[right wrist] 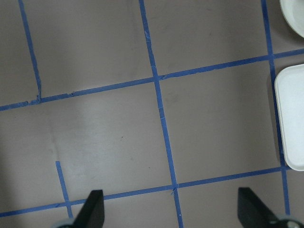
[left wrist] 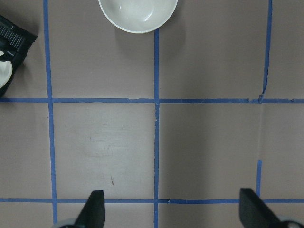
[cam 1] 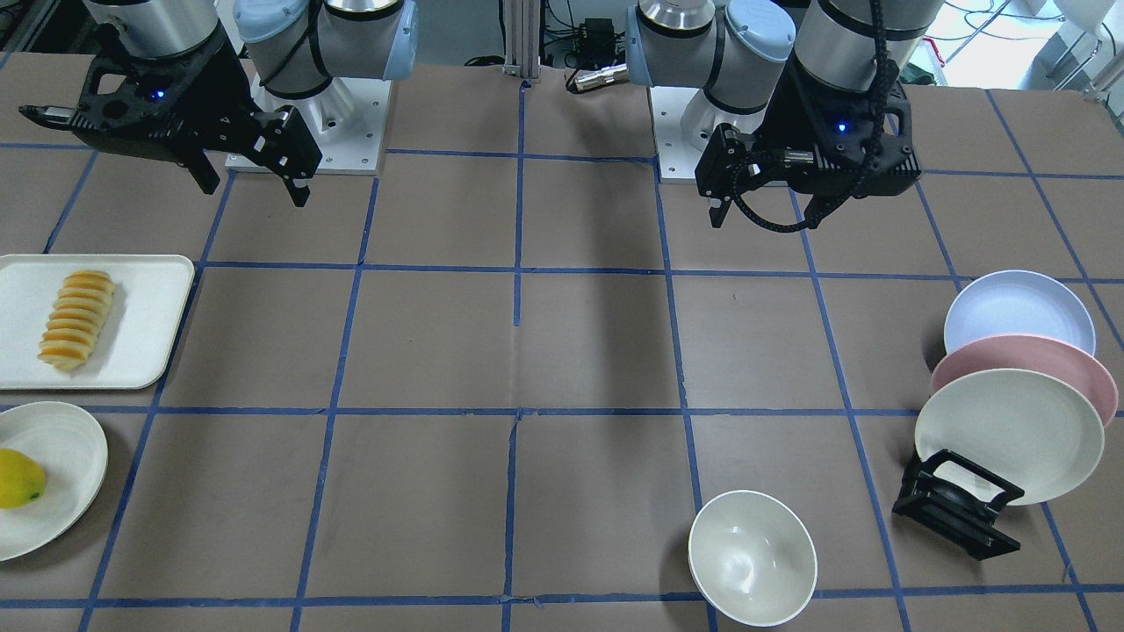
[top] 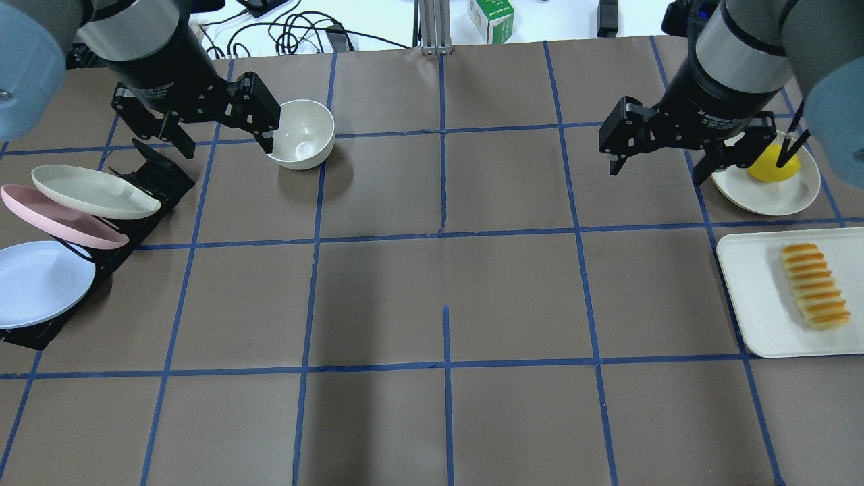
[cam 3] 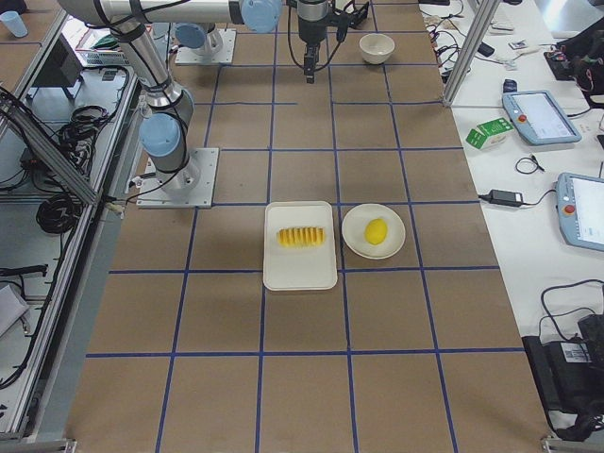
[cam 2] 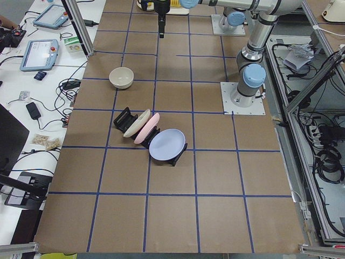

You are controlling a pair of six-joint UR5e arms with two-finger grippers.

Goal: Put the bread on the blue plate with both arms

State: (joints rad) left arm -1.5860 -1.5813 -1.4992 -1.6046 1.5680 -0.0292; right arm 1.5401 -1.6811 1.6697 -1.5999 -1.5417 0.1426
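The bread (cam 1: 77,318), a ridged orange-yellow loaf, lies on a white tray (cam 1: 149,298) on the robot's right side; it also shows in the overhead view (top: 815,286). The blue plate (cam 1: 1019,312) leans in a black rack (cam 1: 953,509) on the robot's left side, closest to the robot, and shows in the overhead view (top: 40,283). My left gripper (top: 226,145) is open and empty, hovering above the table near the white bowl. My right gripper (top: 660,169) is open and empty, hovering above bare table beyond the tray.
A pink plate (cam 1: 1036,360) and a cream plate (cam 1: 1010,434) lean in the same rack. A white bowl (top: 302,133) stands near the left gripper. A yellow lemon-like fruit (top: 773,165) sits on a cream plate (top: 800,196) beside the tray.
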